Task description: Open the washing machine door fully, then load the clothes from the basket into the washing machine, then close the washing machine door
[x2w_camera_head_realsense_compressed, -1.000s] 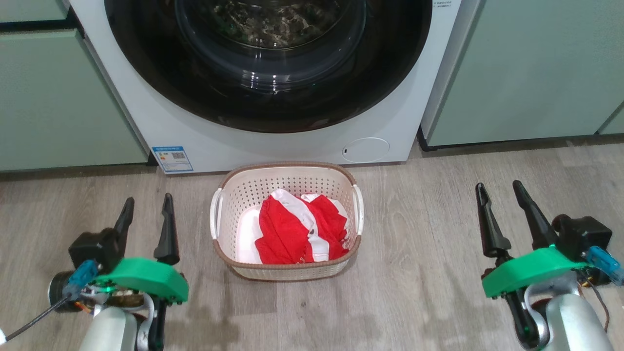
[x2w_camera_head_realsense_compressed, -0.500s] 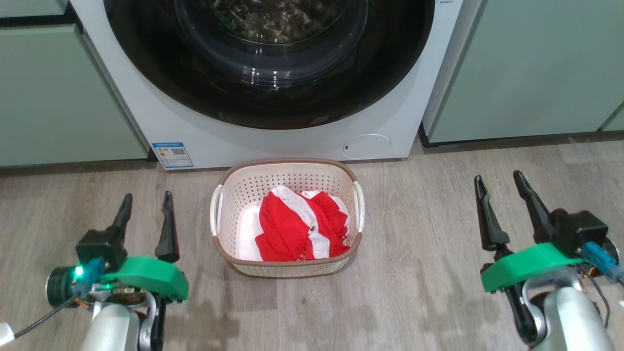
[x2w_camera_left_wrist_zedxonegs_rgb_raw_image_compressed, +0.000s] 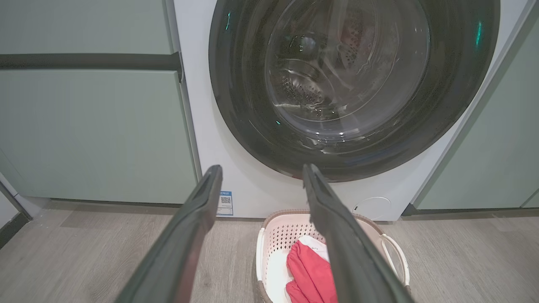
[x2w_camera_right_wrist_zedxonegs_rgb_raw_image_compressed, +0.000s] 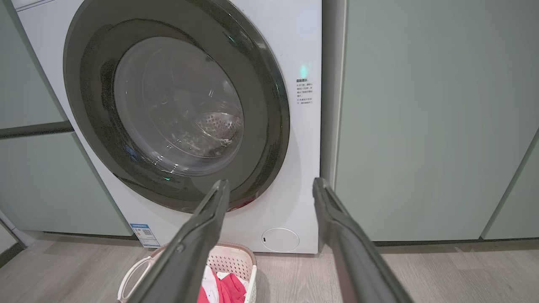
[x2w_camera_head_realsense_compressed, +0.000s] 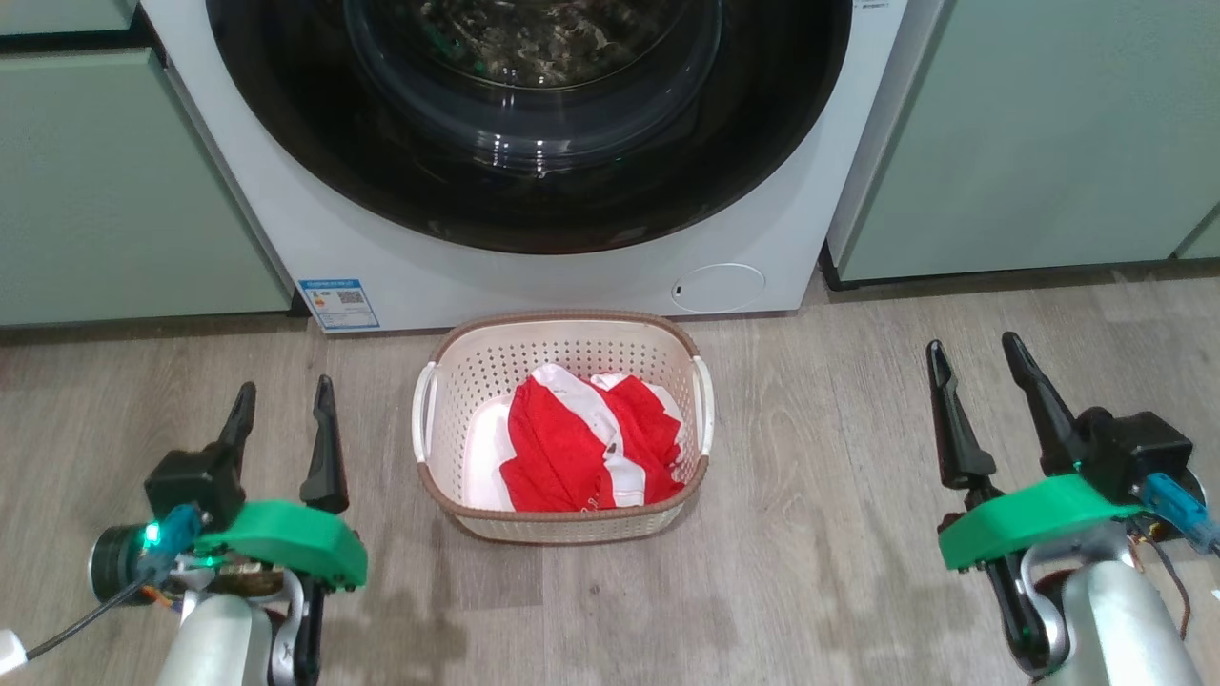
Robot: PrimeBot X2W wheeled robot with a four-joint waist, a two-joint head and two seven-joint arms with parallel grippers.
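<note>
The white washing machine (x2w_camera_head_realsense_compressed: 591,281) stands straight ahead, its round black-rimmed door (x2w_camera_head_realsense_compressed: 529,205) shut flat against the front; the door (x2w_camera_left_wrist_zedxonegs_rgb_raw_image_compressed: 353,84) (x2w_camera_right_wrist_zedxonegs_rgb_raw_image_compressed: 177,109) also faces both wrist cameras. On the floor before it sits the cream basket (x2w_camera_head_realsense_compressed: 562,514) with red and white clothes (x2w_camera_head_realsense_compressed: 581,448) inside. My left gripper (x2w_camera_head_realsense_compressed: 283,400) hovers open to the basket's left, nothing between its fingers. My right gripper (x2w_camera_head_realsense_compressed: 972,353) is open and empty, well to the basket's right.
Pale green cabinets (x2w_camera_head_realsense_compressed: 114,191) (x2w_camera_head_realsense_compressed: 1039,133) flank the machine on both sides. The wooden floor (x2w_camera_head_realsense_compressed: 820,534) stretches around the basket. A small round hatch (x2w_camera_head_realsense_compressed: 717,287) and a blue-white sticker (x2w_camera_head_realsense_compressed: 337,303) mark the machine's lower front.
The head camera has shifted slightly, so the whole scene sits a little higher. Both grippers stay open and hold nearly the same places.
</note>
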